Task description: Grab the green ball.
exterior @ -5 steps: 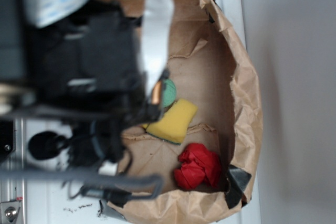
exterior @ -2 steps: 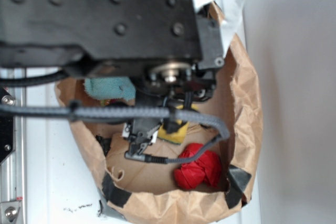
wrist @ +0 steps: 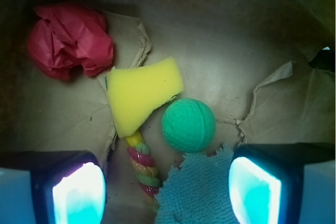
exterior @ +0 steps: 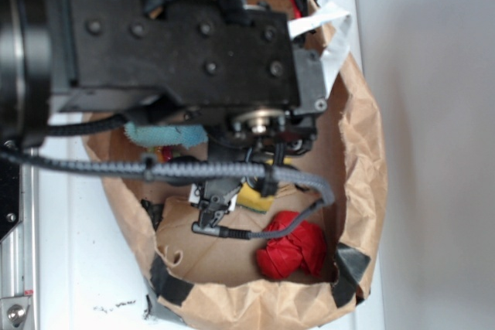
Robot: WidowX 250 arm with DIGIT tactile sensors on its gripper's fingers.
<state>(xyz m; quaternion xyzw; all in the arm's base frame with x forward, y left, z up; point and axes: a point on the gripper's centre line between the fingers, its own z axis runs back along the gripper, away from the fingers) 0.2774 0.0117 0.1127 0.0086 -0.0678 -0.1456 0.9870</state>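
As it lay on the floor of the crumpled brown paper bag [exterior: 363, 160], the small round mint-green ball with a ribbed, textured surface [wrist: 188, 125] rested just beside the narrow end of the yellow wedge-shaped foam sponge [wrist: 140, 91], possibly touching it, with the fringe of the pale teal fuzzy cloth [wrist: 197, 192] meeting its lower edge. Item: twisted multicoloured rope toy [wrist: 142, 165], beside the ball to the left, its upper end under the sponge. Item: red wrinkly paper wad [wrist: 70, 41], well apart in the far corner. The tool [wrist: 167, 190] hovered above the bag floor with both jaws spread wide and nothing between them, one lit pad at each lower corner of the wrist view; the ball sat ahead of the gap and slightly toward the right-hand jaw. In the exterior view the arm hid the ball entirely. Handling, judged: light, probably rubbery and somewhat yielding, the ribbing likely giving good friction; round, so apt to roll away if nudged off-centre. Best hold, judged: across its widest middle, jaws coming down on the free sides, clear of sponge and cloth fringe.
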